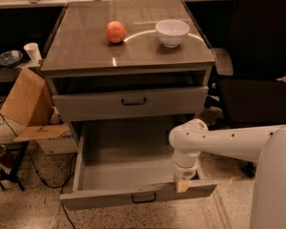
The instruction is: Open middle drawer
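The middle drawer point(105, 199) stands far out from under the tabletop point(86, 42). Its front faces out into the room and its long axis runs left to right. The hand point(182, 185) sits at the right end of the front's top edge; I cannot tell whether it grips. The opening looks nearly done. Next, I'd judge, comes a short final pull, then lifting clear.

One gripper point(182, 185) sits at the front edge of the middle drawer point(100, 199). Two grey drawers show in all: that one, and the upper drawer point(86, 108) above the gripper. Higher still, the cabinet top point(81, 46) carries one orange-red fruit point(115, 32) and one white bowl point(172, 32). Up and right of the gripper is one black chair point(257, 80). Well off to its left are one cardboard box point(25, 99) and one white cup point(32, 51).
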Controlling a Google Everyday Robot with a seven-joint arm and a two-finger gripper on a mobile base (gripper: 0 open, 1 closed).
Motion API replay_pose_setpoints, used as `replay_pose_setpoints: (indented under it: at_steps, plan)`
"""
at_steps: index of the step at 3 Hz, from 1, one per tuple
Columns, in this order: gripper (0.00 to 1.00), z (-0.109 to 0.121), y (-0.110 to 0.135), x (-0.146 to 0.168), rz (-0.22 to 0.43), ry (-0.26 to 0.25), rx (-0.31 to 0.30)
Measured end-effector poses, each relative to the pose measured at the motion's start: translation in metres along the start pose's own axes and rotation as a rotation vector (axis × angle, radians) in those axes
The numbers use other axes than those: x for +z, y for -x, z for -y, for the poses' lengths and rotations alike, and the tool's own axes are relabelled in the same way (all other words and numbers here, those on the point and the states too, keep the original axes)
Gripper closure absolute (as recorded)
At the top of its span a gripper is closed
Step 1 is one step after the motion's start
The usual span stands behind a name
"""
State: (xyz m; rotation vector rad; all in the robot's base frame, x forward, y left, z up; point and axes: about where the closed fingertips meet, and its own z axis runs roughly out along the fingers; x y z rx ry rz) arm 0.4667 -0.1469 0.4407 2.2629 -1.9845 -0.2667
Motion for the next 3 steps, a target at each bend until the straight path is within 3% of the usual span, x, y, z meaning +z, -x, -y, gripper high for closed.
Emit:
replay_pose_setpoints:
  at_steps: [1,2,3]
  plan:
    - [0.30,-0.003,0.003,-0.008,-0.029,0.042,-0.023]
    - [0.07,-0.009,0.009,-0.026,-0.089,0.141,-0.078]
    - [0.00,-0.010,0.011,-0.030,-0.104,0.167,-0.092]
